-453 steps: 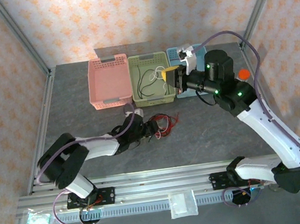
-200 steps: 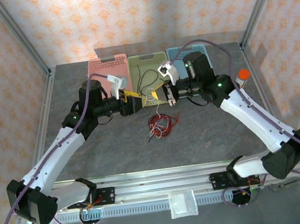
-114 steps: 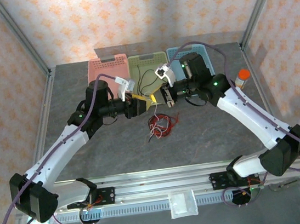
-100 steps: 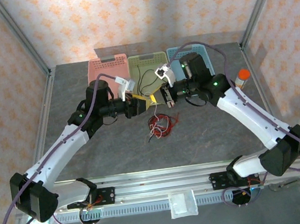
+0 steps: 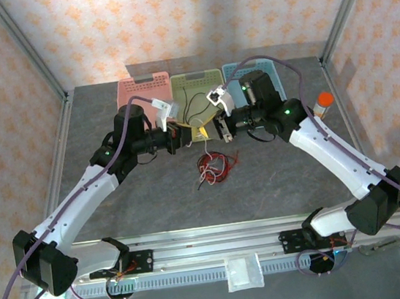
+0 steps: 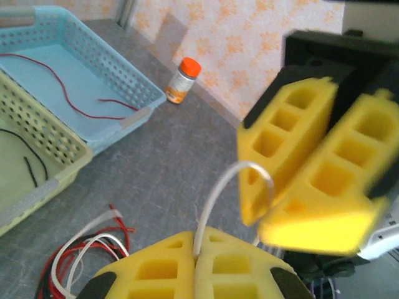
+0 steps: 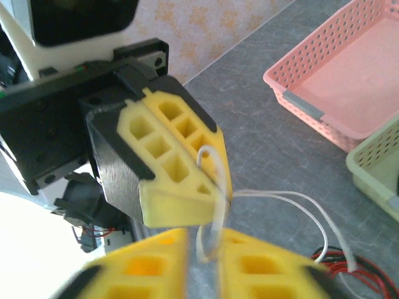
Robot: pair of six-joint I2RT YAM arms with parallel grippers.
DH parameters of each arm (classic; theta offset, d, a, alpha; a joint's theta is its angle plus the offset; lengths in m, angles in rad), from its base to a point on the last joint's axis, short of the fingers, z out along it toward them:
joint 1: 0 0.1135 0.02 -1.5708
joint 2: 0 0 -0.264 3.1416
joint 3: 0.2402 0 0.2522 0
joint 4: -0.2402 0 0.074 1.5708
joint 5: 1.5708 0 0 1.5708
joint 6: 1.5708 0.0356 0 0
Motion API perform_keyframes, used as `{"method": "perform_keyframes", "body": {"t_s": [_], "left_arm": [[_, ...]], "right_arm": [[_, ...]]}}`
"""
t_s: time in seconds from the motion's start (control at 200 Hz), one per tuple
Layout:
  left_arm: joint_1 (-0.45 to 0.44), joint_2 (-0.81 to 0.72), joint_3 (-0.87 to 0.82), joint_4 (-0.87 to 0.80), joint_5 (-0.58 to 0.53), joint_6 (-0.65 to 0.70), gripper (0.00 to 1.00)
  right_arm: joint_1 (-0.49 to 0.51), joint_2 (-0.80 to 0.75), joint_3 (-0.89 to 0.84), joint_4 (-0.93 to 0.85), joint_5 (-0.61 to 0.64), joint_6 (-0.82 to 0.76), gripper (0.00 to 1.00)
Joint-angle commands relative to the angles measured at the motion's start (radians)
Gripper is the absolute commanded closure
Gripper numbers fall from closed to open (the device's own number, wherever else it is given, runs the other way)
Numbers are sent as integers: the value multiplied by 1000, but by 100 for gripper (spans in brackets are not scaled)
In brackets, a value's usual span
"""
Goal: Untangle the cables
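Pinches a white cable [image 6: 215,199] in the left jaws, the yellow pads [image 6: 156,274] pressed flat together on it. Holds the right jaws slightly apart, with a clear gap between their own yellow pads [image 7: 262,261] and the cable's loop passing loosely through that gap. Points the two pairs of jaws at each other, nearly touching, raised above the tabletop [image 5: 278,183] at the near edge of the green basket [image 5: 202,84]. Trails the white cable down toward the tangle of red, black and white cables [image 5: 213,168] lying on the tabletop just below. Leaves a black cable [image 5: 189,106] loose inside the green basket and a red cable [image 6: 59,78] inside the blue basket [image 6: 118,75]. Sets the pink basket [image 5: 133,92] left of the green one, and an orange-capped bottle [image 5: 321,102] upright on the tabletop beyond the blue one.
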Motion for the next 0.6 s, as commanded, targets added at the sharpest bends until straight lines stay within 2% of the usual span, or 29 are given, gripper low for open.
{"method": "perform_keyframes", "body": {"t_s": [0.0,0.045,0.1,0.28,0.325,0.401,0.491,0.591], "left_arm": [[8,13,58,-21,-103,-1,100],[18,16,67,-28,-136,-10,100],[31,24,85,-41,-191,-23,100],[79,70,141,-90,-408,-66,100],[94,86,157,-102,-454,-75,100],[119,118,189,-123,-509,-83,100],[152,161,225,-134,-547,-91,100],[190,210,258,-127,-553,-89,100]], "right_arm": [[5,-27,-6,61,75,17,39],[5,-29,-12,71,109,25,27],[5,-34,-21,85,180,54,18],[5,-25,-49,123,437,166,7],[5,-19,-52,133,486,207,0],[5,-8,-54,138,547,272,0],[5,-6,-67,139,735,432,0],[5,-19,-88,136,852,462,0]]}}
